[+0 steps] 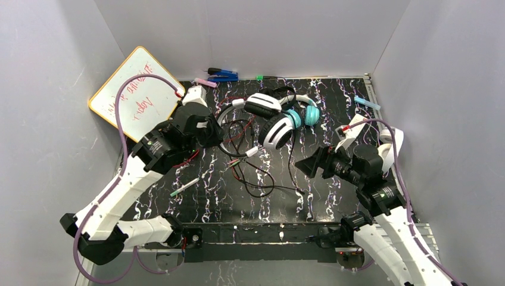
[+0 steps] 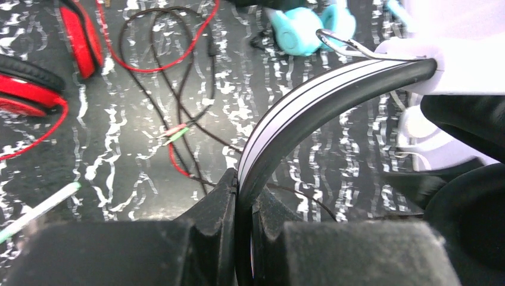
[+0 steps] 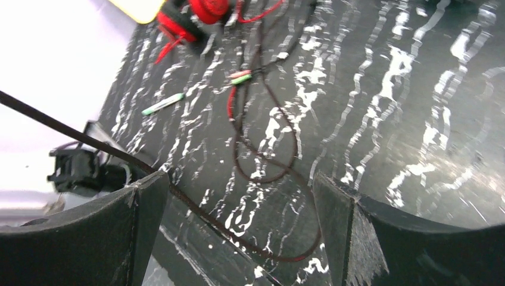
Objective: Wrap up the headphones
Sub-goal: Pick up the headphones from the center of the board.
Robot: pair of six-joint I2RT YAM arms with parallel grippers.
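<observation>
Left gripper (image 2: 241, 185): jaws closed down to a narrow slit, pinching the headband of the white-and-black headphones (image 2: 333, 89). The band is white on its outer face with thin dark stripes and black on its inner face. It rises from between the fingers and arcs up and to the gripper's right, ending at a white hinge block. In the top view that pair's cups (image 1: 275, 131) lie to the right of the left gripper (image 1: 215, 128): white shells, black pads, cups touching each other.

Red headphones (image 2: 30, 89): ahead and left of the left gripper, flat on the black marbled table (image 1: 208, 196). Glossy red shells with black padding. Their red cord loops across the table ahead of the fingers.

Teal headphones (image 2: 298, 30): straight ahead of the left gripper, past the held band. In the top view the teal cups (image 1: 301, 116) sit just beside the white-and-black cups.

Pink and green plugs (image 2: 175, 132) lie ahead of the left gripper, among tangled dark cords.

Right gripper (image 3: 238, 179): jaws spread wide, holding nothing. A dark cord (image 3: 178, 196) crosses the gap between the fingers. I cannot tell if it touches either one. A loose cord loop lies ahead of it.

All-white headphones (image 1: 390, 146): behind the right gripper (image 1: 301, 165), beside the wrist, partly hidden.

Green-tipped marker (image 3: 164, 103): ahead and left of the right gripper.
</observation>
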